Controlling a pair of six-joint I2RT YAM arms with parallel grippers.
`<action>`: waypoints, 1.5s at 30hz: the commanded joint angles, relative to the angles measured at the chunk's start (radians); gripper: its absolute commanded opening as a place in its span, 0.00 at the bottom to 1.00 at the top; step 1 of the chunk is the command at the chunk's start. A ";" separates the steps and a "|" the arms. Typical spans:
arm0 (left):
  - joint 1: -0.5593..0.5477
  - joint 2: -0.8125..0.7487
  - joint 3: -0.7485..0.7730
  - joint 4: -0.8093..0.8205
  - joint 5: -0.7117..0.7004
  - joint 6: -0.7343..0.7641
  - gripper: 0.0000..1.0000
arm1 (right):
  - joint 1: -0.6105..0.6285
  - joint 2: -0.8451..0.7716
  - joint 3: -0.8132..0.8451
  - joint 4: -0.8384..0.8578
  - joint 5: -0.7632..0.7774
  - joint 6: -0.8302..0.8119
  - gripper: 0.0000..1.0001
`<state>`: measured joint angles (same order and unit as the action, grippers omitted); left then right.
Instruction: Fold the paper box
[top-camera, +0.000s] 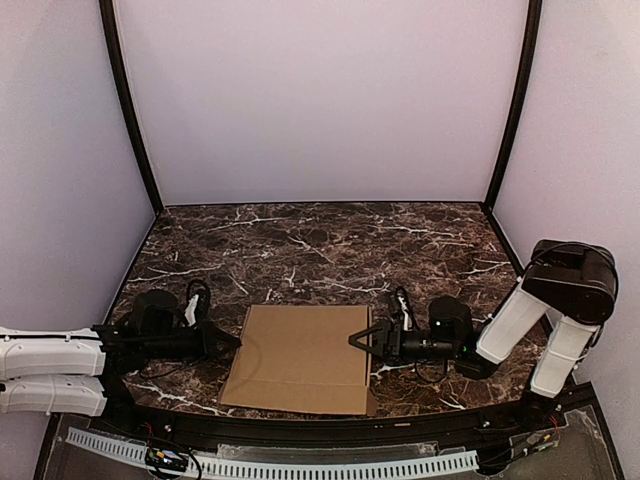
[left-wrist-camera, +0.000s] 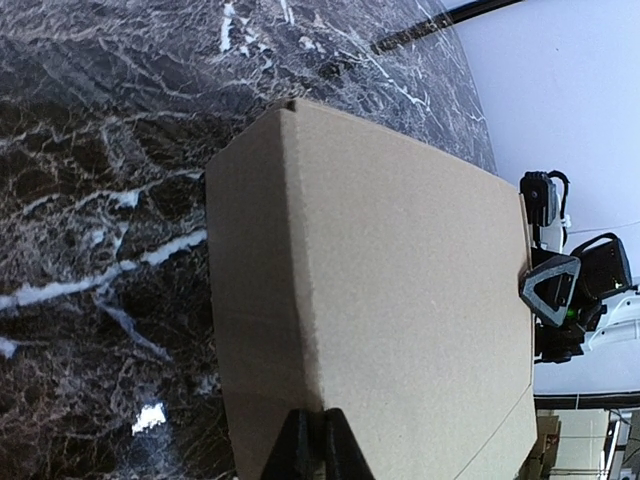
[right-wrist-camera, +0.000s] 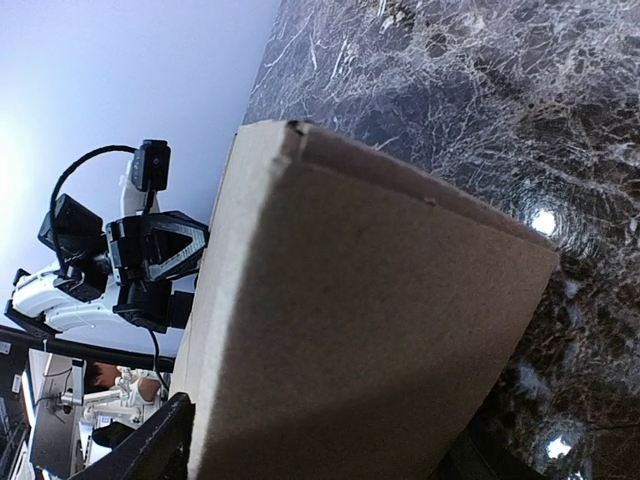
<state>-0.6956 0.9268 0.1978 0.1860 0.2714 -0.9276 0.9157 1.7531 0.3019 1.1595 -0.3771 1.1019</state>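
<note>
— Where is the box (top-camera: 300, 358) found?
— It is seen lying folded at 6 o'clock on the bench (top-camera: 300, 240).
— And the jaws?
— The left jaws are seen closed at its 9 o'clock edge; the right jaws are spread wide about its 3 o'clock edge.

There is one brown cardboard box (top-camera: 300, 355), folded shut, in the near middle. It lies on one dark marble-patterned table (top-camera: 320, 245). There are two two-finger grippers: the left gripper (top-camera: 232, 342) on the left and the right gripper (top-camera: 358, 340) on the right.
</note>
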 joint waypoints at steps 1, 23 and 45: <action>0.005 0.005 -0.036 -0.249 -0.033 0.019 0.13 | 0.006 -0.018 -0.027 0.146 -0.034 -0.011 0.45; 0.005 -0.194 0.198 -0.155 0.030 0.302 0.99 | -0.222 -0.685 0.045 -0.576 -0.191 -0.141 0.37; 0.005 0.048 0.039 0.989 0.447 -0.087 0.99 | -0.323 -0.857 0.220 -0.711 -0.419 -0.044 0.33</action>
<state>-0.6937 0.9112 0.2188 0.8917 0.6285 -0.8982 0.5995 0.9001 0.4786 0.3992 -0.7490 1.0267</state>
